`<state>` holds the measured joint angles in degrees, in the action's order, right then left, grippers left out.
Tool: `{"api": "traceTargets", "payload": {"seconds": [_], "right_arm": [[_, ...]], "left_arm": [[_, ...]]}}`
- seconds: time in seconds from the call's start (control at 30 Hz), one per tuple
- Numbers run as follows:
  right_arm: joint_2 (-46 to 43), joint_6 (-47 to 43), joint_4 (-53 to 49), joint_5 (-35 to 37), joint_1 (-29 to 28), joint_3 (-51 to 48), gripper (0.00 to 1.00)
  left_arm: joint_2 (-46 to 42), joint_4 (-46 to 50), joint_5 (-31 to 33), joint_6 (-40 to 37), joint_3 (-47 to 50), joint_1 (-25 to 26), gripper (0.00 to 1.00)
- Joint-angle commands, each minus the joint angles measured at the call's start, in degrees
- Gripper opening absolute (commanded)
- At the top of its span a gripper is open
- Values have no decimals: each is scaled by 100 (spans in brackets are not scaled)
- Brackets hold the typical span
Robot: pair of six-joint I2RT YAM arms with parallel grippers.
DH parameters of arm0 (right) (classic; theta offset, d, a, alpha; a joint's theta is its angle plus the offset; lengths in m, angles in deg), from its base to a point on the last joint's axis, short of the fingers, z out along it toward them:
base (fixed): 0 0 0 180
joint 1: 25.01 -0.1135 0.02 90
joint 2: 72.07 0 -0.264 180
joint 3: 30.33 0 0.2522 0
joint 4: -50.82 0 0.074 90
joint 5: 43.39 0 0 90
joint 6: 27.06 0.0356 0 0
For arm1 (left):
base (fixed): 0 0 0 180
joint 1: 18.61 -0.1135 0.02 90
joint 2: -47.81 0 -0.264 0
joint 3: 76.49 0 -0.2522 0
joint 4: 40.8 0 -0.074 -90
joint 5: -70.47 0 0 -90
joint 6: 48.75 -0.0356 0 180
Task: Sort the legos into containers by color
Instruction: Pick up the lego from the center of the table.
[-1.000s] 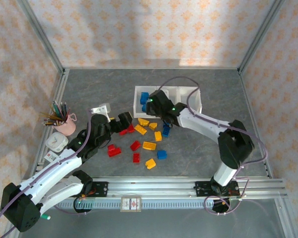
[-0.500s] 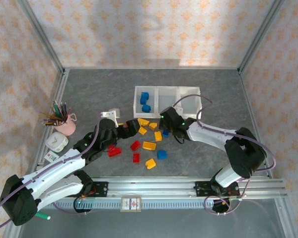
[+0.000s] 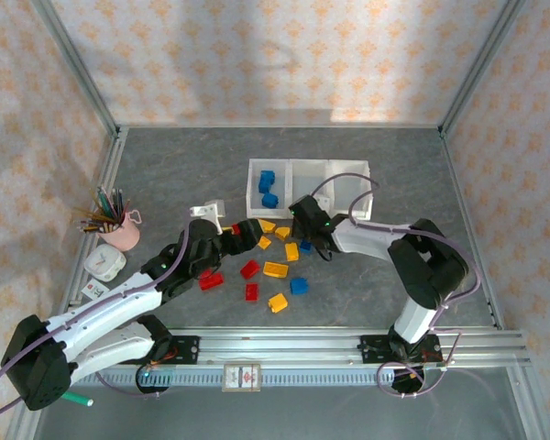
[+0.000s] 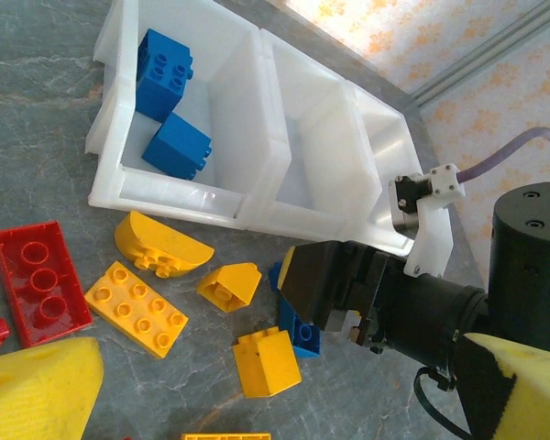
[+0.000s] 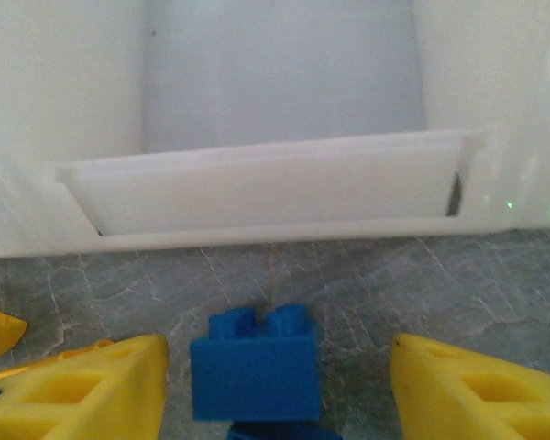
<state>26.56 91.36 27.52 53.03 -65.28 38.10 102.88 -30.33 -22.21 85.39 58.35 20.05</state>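
Loose red, yellow and blue legos (image 3: 275, 269) lie on the grey table in front of the containers (image 3: 348, 172), three joined white bins. The left bin holds two blue legos (image 3: 268, 181). My right gripper (image 3: 304, 242) is low over the pile. Its yellow fingers (image 5: 82, 385) stand open on either side of a small blue brick (image 5: 254, 362) that rests on the table, with a clear gap on the right. My left gripper (image 3: 250, 233) is open just left of it, with a yellow brick (image 4: 266, 362) and other yellow legos (image 4: 136, 307) below and nothing held.
A pink cup of pencils (image 3: 119, 234) and a small white object (image 3: 104, 265) stand at the left. More red legos (image 3: 211, 280) lie under the left arm. Metal frame rails border the table, and the two grippers are close together.
My right gripper has come down from over the left bin to the blue brick in front of the bins. My left arm has reached further right toward the pile.
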Motion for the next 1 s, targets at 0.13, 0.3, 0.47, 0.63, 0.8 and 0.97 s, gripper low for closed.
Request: {"api": "traceTargets", "payload": {"seconds": [0.13, 0.3, 0.47, 0.63, 0.8, 0.97], "right_arm": [[340, -217, 95, 166, 63, 324, 54], [379, -240, 92, 105, 90, 318, 43], [200, -244, 69, 118, 90, 186, 33], [-106, -255, -119, 212, 90, 68, 26], [-535, -309, -458, 278, 83, 90, 25], [-764, -497, -787, 292, -29, 513, 24]], "left_arm": [[87, -181, 126, 51, -49, 72, 99], [118, -172, 119, 33, -77, 72, 99], [136, -191, 116, 25, -76, 72, 99], [127, -212, 92, 9, -77, 72, 99], [-2, -139, 186, -36, -85, 72, 99], [-192, 29, 364, -131, -125, 34, 99]]}}
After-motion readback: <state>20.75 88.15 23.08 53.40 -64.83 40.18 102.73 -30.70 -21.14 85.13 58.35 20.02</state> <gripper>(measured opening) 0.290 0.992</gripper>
